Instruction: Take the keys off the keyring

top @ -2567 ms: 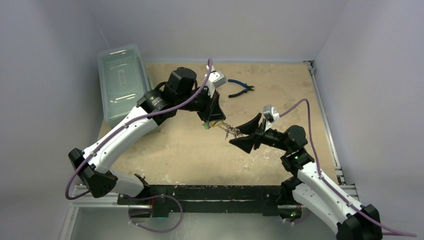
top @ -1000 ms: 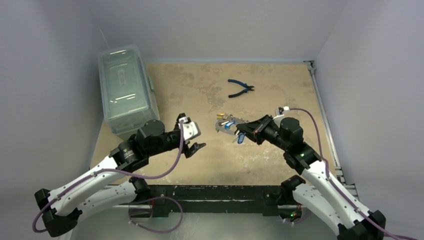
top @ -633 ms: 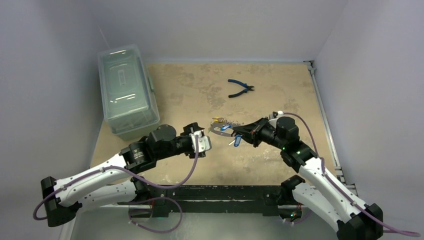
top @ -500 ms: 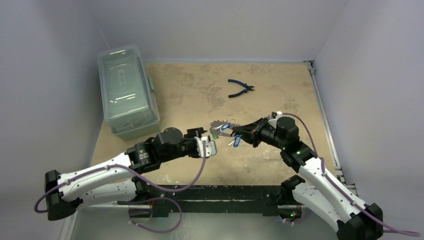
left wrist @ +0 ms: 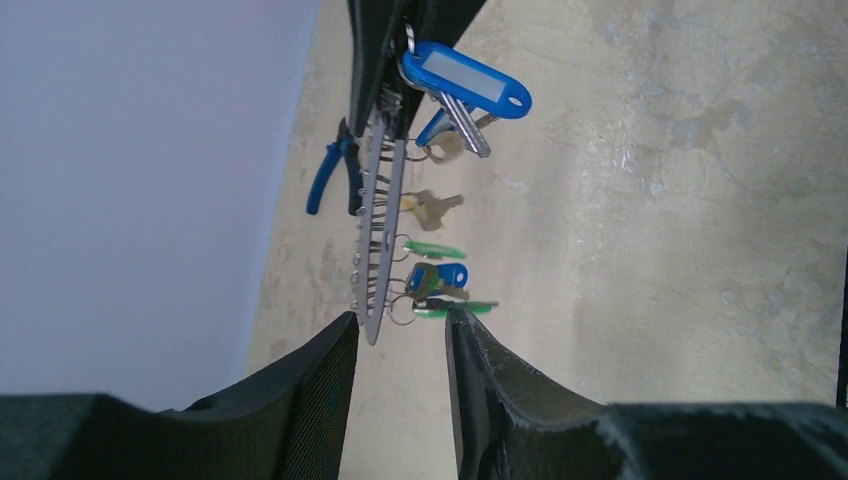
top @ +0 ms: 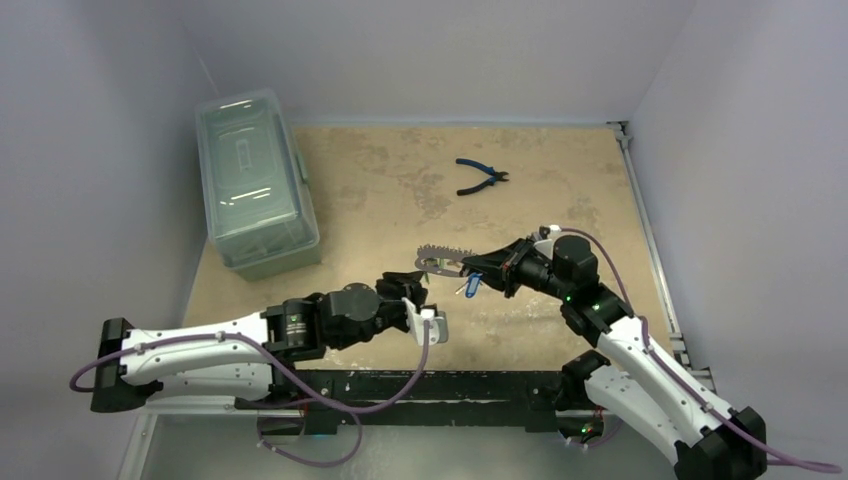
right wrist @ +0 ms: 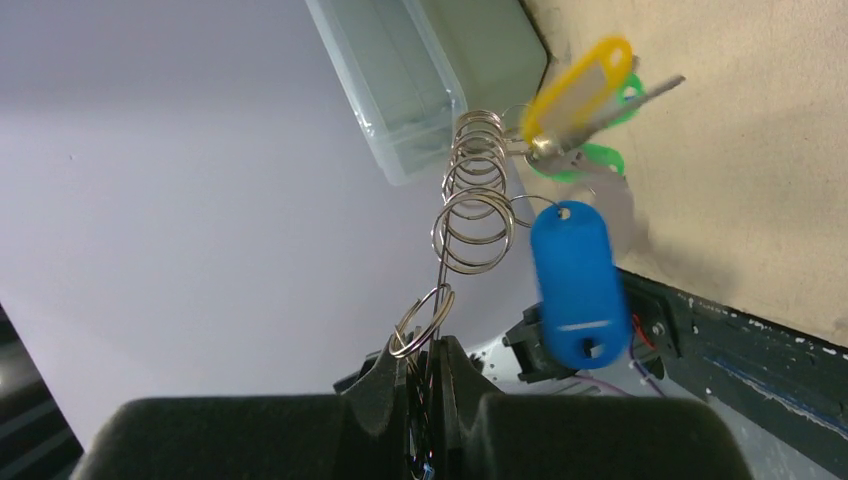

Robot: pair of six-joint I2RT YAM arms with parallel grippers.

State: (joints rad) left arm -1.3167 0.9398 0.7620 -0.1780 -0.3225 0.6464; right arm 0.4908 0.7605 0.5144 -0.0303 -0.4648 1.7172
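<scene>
left gripper [left wrist: 402,318] spread, keyring [left wrist: 375,230] tip just at its 12 o'clock, in mid-air. likely light, stiff, slippery metal; keys [left wrist: 435,280] dangle loose, so pinch one by its plastic head. right gripper [right wrist: 425,348] pinches the keyring's 3 o'clock end.

White arm links [top: 190,345], black joints [top: 350,312], purple cables [top: 790,460], black mesh-textured end effector fingers [left wrist: 300,410]

The keyring [left wrist: 375,225] sticks out from between the right gripper's [right wrist: 425,352] fingers, its far end just before the left gripper's [left wrist: 400,325] fingertips; the keys [left wrist: 437,283] hang beside it, pliers [left wrist: 327,180] beyond.
</scene>
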